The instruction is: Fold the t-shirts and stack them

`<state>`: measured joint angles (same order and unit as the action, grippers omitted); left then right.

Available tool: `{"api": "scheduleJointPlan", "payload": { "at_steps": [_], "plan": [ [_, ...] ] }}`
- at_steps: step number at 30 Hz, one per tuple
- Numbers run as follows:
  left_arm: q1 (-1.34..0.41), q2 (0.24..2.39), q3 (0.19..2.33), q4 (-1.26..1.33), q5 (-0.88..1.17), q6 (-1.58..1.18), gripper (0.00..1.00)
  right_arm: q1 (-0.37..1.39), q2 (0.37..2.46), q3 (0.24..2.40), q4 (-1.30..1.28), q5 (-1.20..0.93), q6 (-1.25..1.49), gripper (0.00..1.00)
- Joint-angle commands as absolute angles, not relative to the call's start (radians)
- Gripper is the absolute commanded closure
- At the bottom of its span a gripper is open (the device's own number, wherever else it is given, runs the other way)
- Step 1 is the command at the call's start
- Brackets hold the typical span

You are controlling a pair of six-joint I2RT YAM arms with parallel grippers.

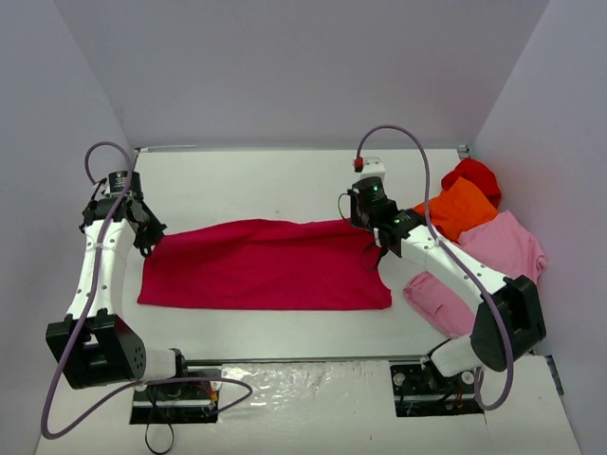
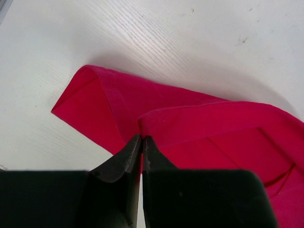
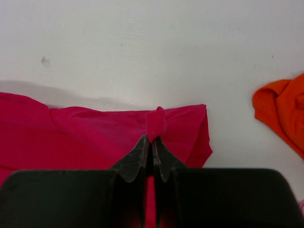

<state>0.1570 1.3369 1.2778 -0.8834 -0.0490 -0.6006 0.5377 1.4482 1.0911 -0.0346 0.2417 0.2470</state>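
The raspberry-red t-shirt [image 1: 266,265] lies as a long, smooth folded band on the white table [image 1: 285,180], its long axis running left to right. The left gripper [image 2: 142,138] is pinched tight at its left end, apparently on the doubled edge. The right gripper [image 3: 152,141] nips a small pucker at its right end. Right of that shirt lie the orange t-shirt [image 1: 460,210], pale pink t-shirt [image 1: 493,256] and bright red t-shirt [image 1: 471,173], rumpled together.
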Motion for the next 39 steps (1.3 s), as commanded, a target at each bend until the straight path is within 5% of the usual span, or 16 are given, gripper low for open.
{"api": "scheduleJointPlan", "payload": {
  "at_steps": [1, 33, 35, 37, 39],
  "plan": [
    [0.155, 1.288, 1.31, -0.937, -0.088, -0.563, 1.0, 0.54, 1.334, 1.045, -0.099, 0.323, 0.272, 1.0],
    [0.156, 1.344, 1.32, -1.069, -0.231, -0.503, 0.89, 0.543, 1.191, 0.908, -0.319, 0.349, 0.409, 1.0],
    [0.155, 1.349, 1.316, -1.074, -0.233, -0.499, 0.84, 0.543, 1.195, 0.901, -0.327, 0.342, 0.418, 1.0],
    [0.156, 1.356, 1.306, -1.082, -0.239, -0.499, 0.39, 0.544, 1.207, 0.896, -0.352, 0.342, 0.435, 0.86],
    [0.156, 1.361, 1.304, -1.086, -0.244, -0.506, 0.23, 0.543, 1.216, 0.902, -0.38, 0.359, 0.455, 0.72]
  ]
}}
